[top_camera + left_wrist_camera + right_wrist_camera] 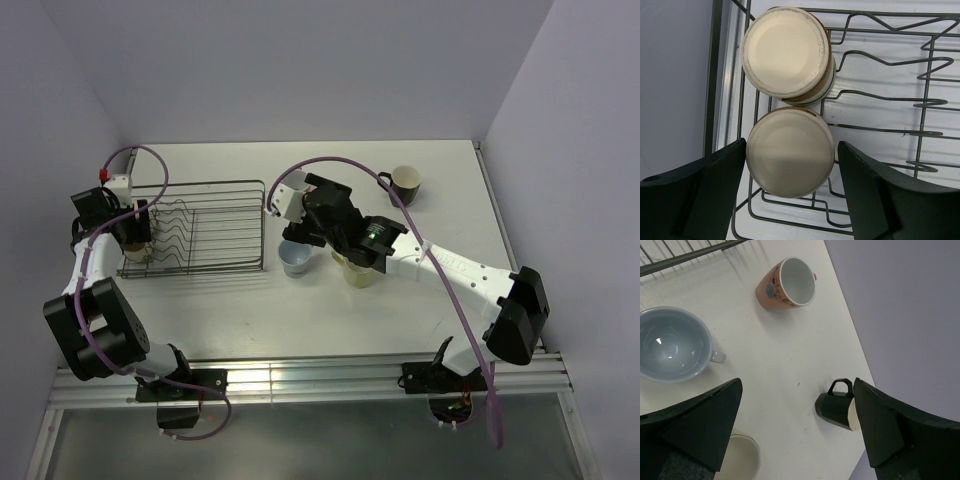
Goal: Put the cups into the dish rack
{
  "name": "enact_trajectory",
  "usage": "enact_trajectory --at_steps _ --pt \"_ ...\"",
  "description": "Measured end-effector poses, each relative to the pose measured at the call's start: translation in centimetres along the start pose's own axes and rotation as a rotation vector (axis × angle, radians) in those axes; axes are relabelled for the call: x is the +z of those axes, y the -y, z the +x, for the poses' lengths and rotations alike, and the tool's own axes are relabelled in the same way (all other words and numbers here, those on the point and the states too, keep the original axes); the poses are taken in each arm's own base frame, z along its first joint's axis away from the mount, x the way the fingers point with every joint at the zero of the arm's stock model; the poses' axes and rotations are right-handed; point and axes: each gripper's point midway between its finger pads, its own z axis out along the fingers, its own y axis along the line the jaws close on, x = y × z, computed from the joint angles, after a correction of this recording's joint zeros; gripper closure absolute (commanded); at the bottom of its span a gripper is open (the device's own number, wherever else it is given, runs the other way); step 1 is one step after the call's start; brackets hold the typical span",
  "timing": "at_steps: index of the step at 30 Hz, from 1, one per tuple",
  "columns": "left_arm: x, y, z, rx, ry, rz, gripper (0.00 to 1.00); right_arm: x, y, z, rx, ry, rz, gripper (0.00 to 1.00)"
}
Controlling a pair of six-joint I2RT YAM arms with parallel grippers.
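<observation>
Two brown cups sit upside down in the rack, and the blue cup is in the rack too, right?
Not quite. The light blue mug is not in the dish rack; it stands on the table just outside it, as the right wrist view shows. The two brown cups do sit upside down in the rack.

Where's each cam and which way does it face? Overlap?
Top external: above, behind left arm and right arm, both shown, looking down at table.
Left wrist: over rack, facing down on two upturned cups; left end effector straddles one.
Right wrist: facing down at table, blue cup, pink cup, black cup; right end effector at bottom.
Shared: top and right wrist see blue and black cups.
</observation>
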Motion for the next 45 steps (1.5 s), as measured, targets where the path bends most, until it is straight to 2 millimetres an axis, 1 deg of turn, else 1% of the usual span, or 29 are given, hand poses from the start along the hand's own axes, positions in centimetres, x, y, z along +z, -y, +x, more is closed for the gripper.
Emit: enact_trajectory --at_steps 1,4,10,13,17,21,23,25,28,31,34,36,38,40,43,45 --pt "0.0 0.0 0.0 0.000 -0.002 0.001 0.14 0.0 0.0 0.0 0.000 0.000 0.000 0.00" --pt "-0.2 0.0 0.0 0.000 -0.004 0.001 0.11 0.0 0.0 0.0 0.001 0.000 0.000 0.00" --pt "-0.5 -0.1 -0.6 0.002 0.010 -0.003 0.09 0.0 0.0 0.0 0.005 0.001 0.000 0.00" --pt "-1.0 -0.2 -1.3 0.004 0.026 -0.008 0.08 0.0 0.0 -0.1 0.011 0.002 0.001 0.00" --pt "-2.2 -0.6 -3.1 0.010 0.068 -0.020 0.08 -0.1 0.4 -0.4 0.031 0.010 0.005 0.00" --pt "-3.9 -1.0 -5.8 0.023 0.132 -0.036 0.08 -0.2 1.1 -0.8 0.065 0.014 0.007 0.00" --pt "-4.9 -0.8 -7.1 0.037 0.169 -0.037 0.07 -0.1 1.7 -0.7 0.091 0.006 0.001 0.00" --pt "-6.0 -0.1 -8.4 0.055 0.206 -0.029 0.07 0.2 2.3 -0.7 0.123 -0.008 -0.009 0.00" --pt "-7.7 1.8 -10.5 0.092 0.269 0.003 0.08 0.9 3.4 -0.1 0.193 -0.041 -0.036 0.00" --pt "-9.2 4.5 -12.2 0.138 0.326 0.063 0.09 1.5 4.8 1.5 0.281 -0.089 -0.079 0.00" --pt "-10.6 8.0 -13.0 0.188 0.367 0.163 0.10 1.8 6.0 3.5 0.363 -0.135 -0.119 0.00" --pt "-11.6 10.5 -13.1 0.222 0.386 0.248 0.11 1.7 6.2 5.2 0.414 -0.168 -0.154 0.00" --pt "-12.4 12.6 -13.0 0.252 0.396 0.321 0.12 1.4 6.0 7.0 0.453 -0.211 -0.192 0.00" --pt "-13.1 14.5 -12.8 0.278 0.401 0.389 0.14 1.0 5.4 8.3 0.480 -0.241 -0.234 0.02" --pt "-13.9 16.8 -12.2 0.311 0.388 0.473 0.15 -0.1 3.2 10.9 0.507 -0.298 -0.309 0.06" --pt "-14.2 18.1 -11.7 0.321 0.378 0.520 0.16 -1.3 1.5 12.7 0.516 -0.349 -0.360 0.10"
